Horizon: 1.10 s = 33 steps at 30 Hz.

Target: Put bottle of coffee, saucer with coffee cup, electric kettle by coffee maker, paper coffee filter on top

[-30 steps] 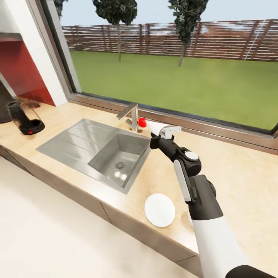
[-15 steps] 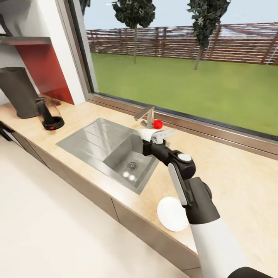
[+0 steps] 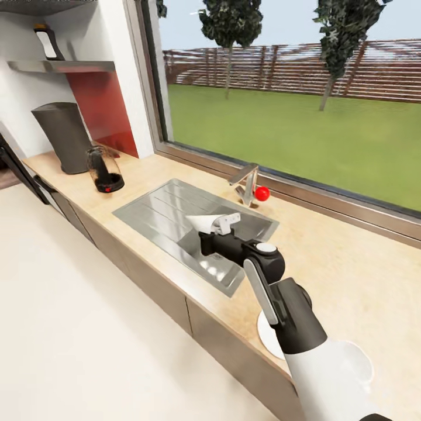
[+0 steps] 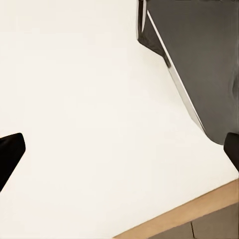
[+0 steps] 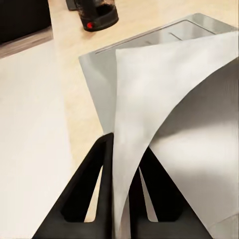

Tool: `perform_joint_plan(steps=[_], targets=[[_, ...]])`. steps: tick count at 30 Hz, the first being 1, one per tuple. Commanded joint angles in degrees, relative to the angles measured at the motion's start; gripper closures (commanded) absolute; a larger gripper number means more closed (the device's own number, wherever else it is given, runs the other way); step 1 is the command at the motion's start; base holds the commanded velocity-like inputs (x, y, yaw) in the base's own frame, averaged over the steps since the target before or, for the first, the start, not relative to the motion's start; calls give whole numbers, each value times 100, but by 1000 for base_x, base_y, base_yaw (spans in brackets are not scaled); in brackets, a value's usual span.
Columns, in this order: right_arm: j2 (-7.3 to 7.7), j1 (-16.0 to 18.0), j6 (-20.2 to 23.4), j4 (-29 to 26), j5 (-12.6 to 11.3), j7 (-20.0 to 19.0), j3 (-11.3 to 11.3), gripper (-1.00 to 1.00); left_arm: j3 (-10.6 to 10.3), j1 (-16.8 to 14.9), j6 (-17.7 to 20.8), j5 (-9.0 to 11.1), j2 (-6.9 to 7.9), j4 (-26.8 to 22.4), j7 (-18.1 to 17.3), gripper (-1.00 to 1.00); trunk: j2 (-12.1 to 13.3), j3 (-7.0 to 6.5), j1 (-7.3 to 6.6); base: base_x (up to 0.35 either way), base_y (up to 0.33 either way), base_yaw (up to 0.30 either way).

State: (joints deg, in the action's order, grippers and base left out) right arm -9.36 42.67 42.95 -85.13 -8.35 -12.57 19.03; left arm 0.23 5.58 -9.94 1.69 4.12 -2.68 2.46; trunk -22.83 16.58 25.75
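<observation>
My right gripper [image 3: 215, 225] is clamped on the small white paper cone filter [image 3: 202, 221], holding it above the inset steel sink [image 3: 158, 206] in the long light wood-toned countertop [image 3: 327, 257]. Far to the left stands the tall black coffee maker [image 3: 65, 137], with the rounded glass kettle with a black base [image 3: 104, 169] just beside it on its right. Above them, a black-and-white bottle with a yellow-brown cap [image 3: 47, 42] sits on the thin wall shelf [image 3: 61, 66]. Near me, the flat round white saucer [image 3: 266, 338] peeks out from under my arm. A red ball [image 3: 262, 193] lies by the steel tap [image 3: 246, 182].
</observation>
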Motion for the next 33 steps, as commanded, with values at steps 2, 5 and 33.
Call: perform_joint_plan(steps=[2, 5, 33], targets=[[-4, 4, 31, -7, -61, 9, 23, 100, -3, 4, -8, 16, 0, -11, 9, -100, -9, -2, 3, 0, 0, 231], [-26, 4, 29, -41, -65, 9, 40, 100, -4, 4, -8, 18, 1, -12, 9, -100, -9, -19, 3, 0, 0, 231], [-4, -5, 20, -40, -70, 9, 180, 100, -3, -24, -47, 0, -40, -13, 6, -100, -9, -165, 3, 0, 0, 232]])
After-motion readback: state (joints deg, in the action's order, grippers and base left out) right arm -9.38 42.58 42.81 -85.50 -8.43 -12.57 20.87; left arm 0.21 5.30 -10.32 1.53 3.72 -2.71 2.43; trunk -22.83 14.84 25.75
